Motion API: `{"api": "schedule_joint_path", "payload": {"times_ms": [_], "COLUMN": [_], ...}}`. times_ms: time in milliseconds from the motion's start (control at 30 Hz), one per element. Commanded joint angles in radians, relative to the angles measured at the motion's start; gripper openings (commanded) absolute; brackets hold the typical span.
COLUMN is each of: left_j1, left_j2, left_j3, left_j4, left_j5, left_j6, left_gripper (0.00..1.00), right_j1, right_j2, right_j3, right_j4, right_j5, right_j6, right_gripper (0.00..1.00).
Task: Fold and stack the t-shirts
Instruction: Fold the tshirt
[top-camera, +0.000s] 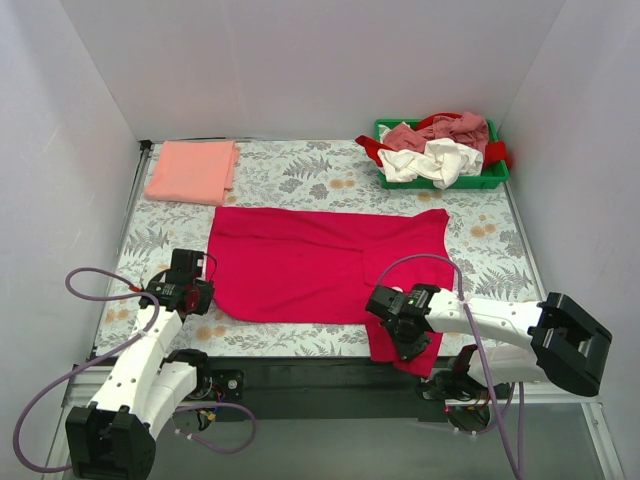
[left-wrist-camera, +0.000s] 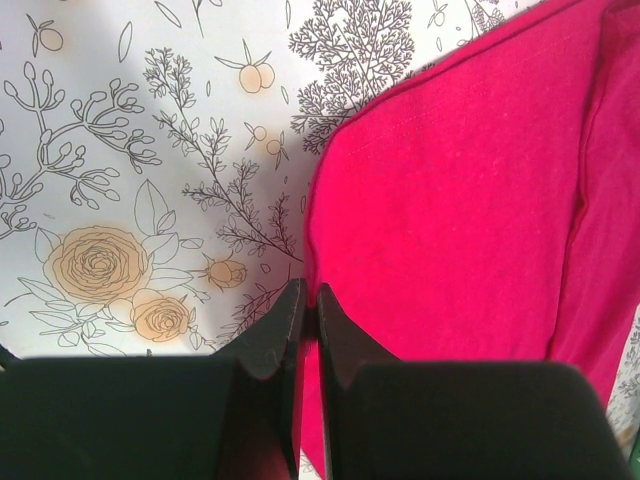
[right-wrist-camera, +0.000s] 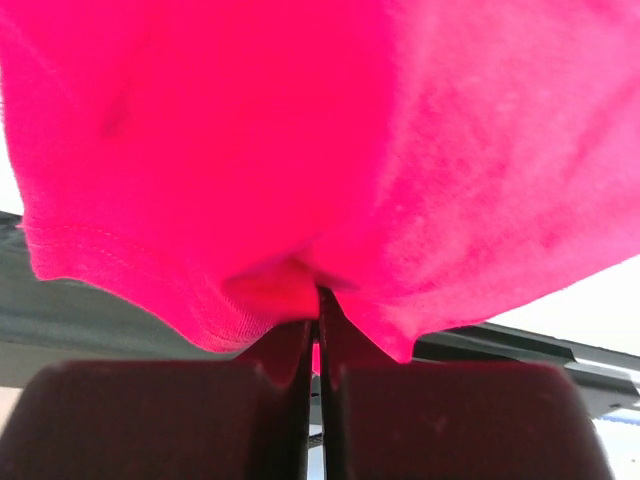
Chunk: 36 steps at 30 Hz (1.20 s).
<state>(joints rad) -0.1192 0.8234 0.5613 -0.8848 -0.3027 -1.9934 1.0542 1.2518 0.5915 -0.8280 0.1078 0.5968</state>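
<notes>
Right gripper (right-wrist-camera: 318, 292): fingers together, clamped on crimson t-shirt (top-camera: 300, 265) corner.
Left gripper (left-wrist-camera: 310, 298): fingers together, pinching its left edge.
Shirt form: spread flat, partly folded.

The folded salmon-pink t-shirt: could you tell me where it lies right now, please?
In the top external view, the folded salmon-pink t-shirt lies at the far-left corner of the floral table, just beyond the spread crimson-red t-shirt.

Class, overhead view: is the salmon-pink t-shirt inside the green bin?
No, the folded salmon-pink t-shirt lies at the far left corner of the table, apart from the green bin.
</notes>
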Motion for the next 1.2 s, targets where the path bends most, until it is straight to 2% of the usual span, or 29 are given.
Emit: {"api": "schedule_joint_path", "payload": {"times_ms": [0, 100, 333, 833, 1167], "left_j1": [0.004, 0.003, 0.004, 0.004, 0.006], "left_j2": [0.003, 0.010, 0.026, 0.187, 0.308], "left_j3": [0.032, 0.045, 0.069, 0.152, 0.230], "left_j4": [-0.005, 0.000, 0.041, 0.129, 0.198], "left_j5": [-0.019, -0.023, -0.007, -0.018, -0.090], "left_j6": [0.004, 0.011, 0.048, 0.071, 0.016], "left_gripper": [0.00, 0.00, 0.00, 0.00, 0.00], "right_j1": [0.000, -0.013, -0.132, -0.358, -0.467], "right_j2": [-0.034, -0.075, -0.107, 0.029, 0.139], "right_j3": [0.053, 0.108, 0.191, 0.456, 0.582], "right_j4": [-0.039, -0.071, -0.083, -0.014, 0.040], "right_j5": [0.133, 0.200, 0.288, 0.398, 0.349], "right_j6": [0.031, 0.020, -0.092, -0.272, -0.362], "right_gripper": [0.01, 0.01, 0.01, 0.01, 0.01]}}
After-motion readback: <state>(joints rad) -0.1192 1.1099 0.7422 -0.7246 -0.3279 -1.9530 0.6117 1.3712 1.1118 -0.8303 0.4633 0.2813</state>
